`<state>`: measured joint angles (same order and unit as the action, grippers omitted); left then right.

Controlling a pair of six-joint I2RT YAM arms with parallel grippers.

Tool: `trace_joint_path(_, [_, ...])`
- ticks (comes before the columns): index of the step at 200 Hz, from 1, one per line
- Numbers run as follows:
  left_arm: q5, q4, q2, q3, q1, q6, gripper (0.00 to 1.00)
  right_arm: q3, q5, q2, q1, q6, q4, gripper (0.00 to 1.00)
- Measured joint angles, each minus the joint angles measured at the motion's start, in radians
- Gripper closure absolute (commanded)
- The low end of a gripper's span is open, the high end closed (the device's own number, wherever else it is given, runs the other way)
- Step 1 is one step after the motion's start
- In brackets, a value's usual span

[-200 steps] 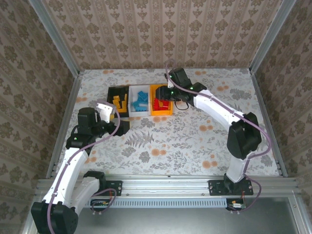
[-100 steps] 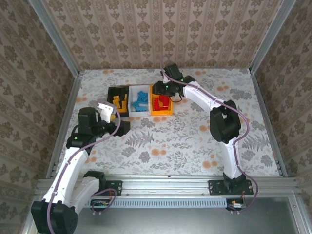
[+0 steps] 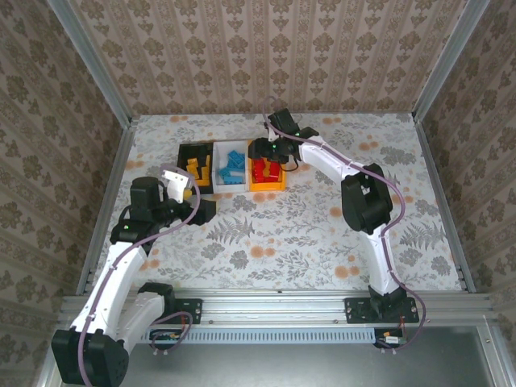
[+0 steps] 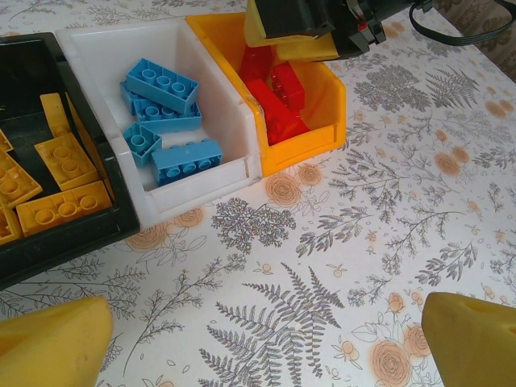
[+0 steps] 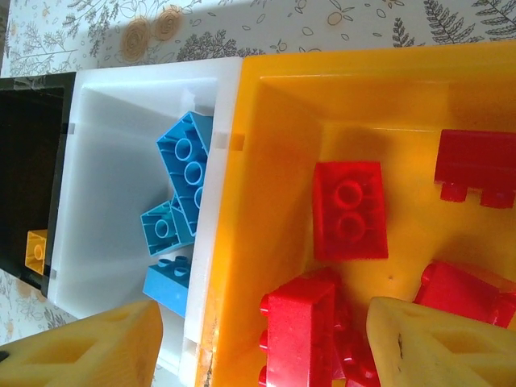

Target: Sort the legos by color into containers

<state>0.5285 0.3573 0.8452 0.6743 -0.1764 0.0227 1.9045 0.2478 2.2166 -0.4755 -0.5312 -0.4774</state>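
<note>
Legos (image 4: 161,85) lie colour-sorted in the black, white and orange-yellow containers (image 4: 201,187).

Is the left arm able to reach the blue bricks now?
Likely yes: the open left claw faces the blue bricks, nothing covers them; the right claw hangs over the yellow bin.

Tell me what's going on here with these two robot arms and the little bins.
It's a color-sorting job. The right gripper hangs open over the orange-yellow bin, which holds the red bricks, with nothing between its fingers. The left gripper is open too, hovering above the table on the near side of the bins. The white bin holds the blue bricks, the black bin the yellow bricks.
</note>
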Motion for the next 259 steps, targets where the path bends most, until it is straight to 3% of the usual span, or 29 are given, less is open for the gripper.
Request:
trace_joint_path(71, [-0.003,0.002,0.000,0.000,-0.013,0.000,0.00,-0.134,0.000,-0.086,0.000,-0.001,0.011,0.29])
trace_joint_path(154, [-0.082,-0.002,-0.001,-0.003,-0.014,0.003,0.00,-0.333,-0.008,-0.349,0.025,0.069,0.040,0.26])
trace_joint_path(225, [-0.246,-0.110,-0.203,-0.179,-0.013,0.030,0.00,-0.617,-0.002,-0.617,0.260,0.113,0.147,0.18])
trace_joint_path(259, [-0.335,-0.172,-0.330,-0.239,-0.013,0.050,0.00,-0.805,-0.020,-0.818,0.384,0.156,0.223,0.09])
